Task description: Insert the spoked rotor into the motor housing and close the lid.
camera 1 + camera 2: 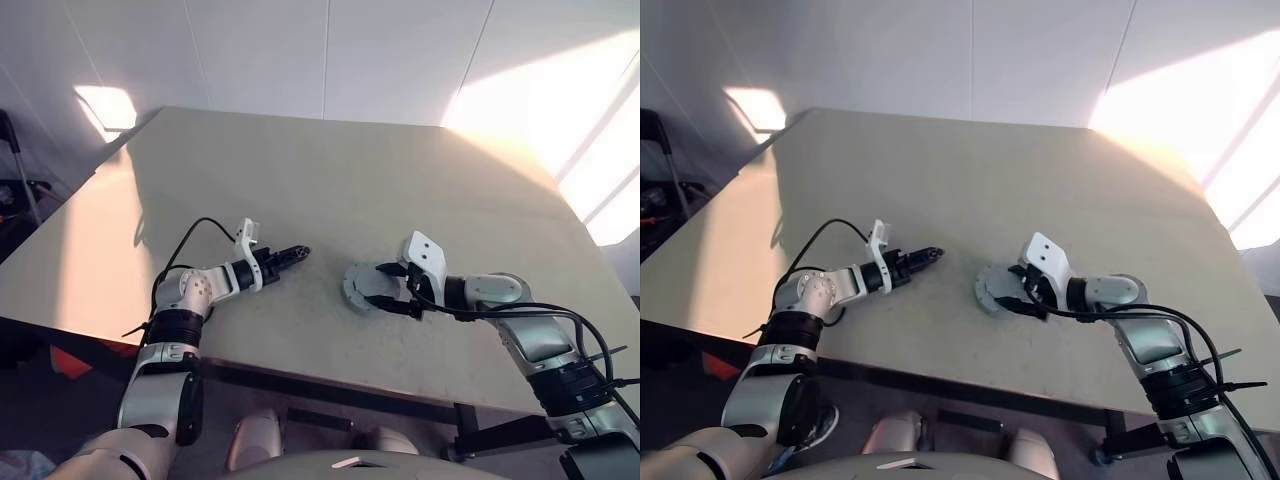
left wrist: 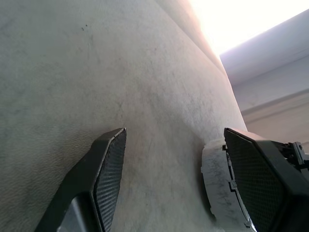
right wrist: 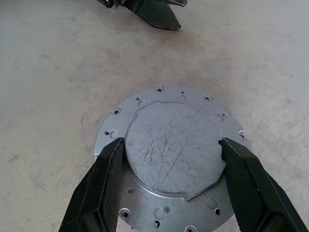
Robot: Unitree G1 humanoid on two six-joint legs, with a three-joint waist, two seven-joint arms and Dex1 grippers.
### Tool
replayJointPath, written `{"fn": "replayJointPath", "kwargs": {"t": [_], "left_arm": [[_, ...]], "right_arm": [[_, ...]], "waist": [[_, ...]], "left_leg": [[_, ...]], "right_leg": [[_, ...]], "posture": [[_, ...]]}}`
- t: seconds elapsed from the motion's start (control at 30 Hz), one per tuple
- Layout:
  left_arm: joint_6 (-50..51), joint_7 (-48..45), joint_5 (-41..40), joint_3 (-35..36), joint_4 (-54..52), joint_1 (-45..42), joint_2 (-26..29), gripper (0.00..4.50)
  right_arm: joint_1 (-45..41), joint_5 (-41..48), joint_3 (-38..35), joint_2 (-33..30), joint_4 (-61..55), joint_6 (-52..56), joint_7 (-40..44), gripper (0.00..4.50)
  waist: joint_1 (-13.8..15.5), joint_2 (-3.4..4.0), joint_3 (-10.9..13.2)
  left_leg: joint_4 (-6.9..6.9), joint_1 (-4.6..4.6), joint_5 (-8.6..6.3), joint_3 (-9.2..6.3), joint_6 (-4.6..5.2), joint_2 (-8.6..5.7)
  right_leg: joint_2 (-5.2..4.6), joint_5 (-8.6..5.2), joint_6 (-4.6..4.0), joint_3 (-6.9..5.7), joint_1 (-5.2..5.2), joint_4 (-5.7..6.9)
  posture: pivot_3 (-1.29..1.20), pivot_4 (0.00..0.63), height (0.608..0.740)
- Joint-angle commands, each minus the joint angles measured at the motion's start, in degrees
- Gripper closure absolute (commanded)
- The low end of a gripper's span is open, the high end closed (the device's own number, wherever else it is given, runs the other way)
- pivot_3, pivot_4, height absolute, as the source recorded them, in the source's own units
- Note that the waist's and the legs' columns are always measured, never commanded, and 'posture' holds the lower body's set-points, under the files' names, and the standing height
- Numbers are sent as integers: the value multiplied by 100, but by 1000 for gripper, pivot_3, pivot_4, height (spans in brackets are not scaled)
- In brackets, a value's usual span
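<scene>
My right gripper point(image 3: 171, 166) holds the round scratched grey metal lid point(image 3: 174, 147), jaws closed on it (left gripper point(image 1: 292, 254) idle, agape); next, seat it.

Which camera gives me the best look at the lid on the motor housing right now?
The right wrist view: the lid shows from above, scratched, seated on the flanged motor housing, with the right gripper closed on its edges. The eye views show the housing small, partly behind that gripper. The left wrist view catches just an edge beside the open left gripper.
</scene>
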Motion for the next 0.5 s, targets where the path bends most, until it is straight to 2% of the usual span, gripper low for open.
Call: {"fn": "replayJointPath", "kwargs": {"t": [0.03, 0.13, 0.33, 0.5], "left_arm": [[93, -1, -93, 24, -187, -90, -45, 1030], [128, -7, -107, 36, -217, -93, -74, 1030], [107, -25, -72, 31, -207, -59, -88, 1030], [82, -30, -60, 31, -188, -34, -94, 1030]], "right_arm": [[311, -405, 429, -203, 576, 141, 176, 1496], [313, -374, 420, -207, 602, 115, 251, 1496], [217, 238, 60, -155, 292, 414, 527, 1496], [211, 289, 24, -148, 279, 405, 572, 1496]], "waist": [[-1, -3, -14], [-2, -5, -36], [7, -8, -38], [11, -7, -38]], "left_leg": [[0, 0, -2, 0, 3, 0], [-4, 2, -8, 0, 12, -2], [-6, -3, -15, 0, 21, -6], [-9, -11, -25, 0, 19, -5]], "right_leg": [[0, 5, -8, 0, 3, -5], [0, 12, -19, -1, 18, -30], [-1, 12, -18, -1, 24, -43], [-1, 7, -10, -1, 15, -43]], "posture": [[0, 0, 740], [0, 0, 740], [0, 0, 740], [0, 0, 740]]}}
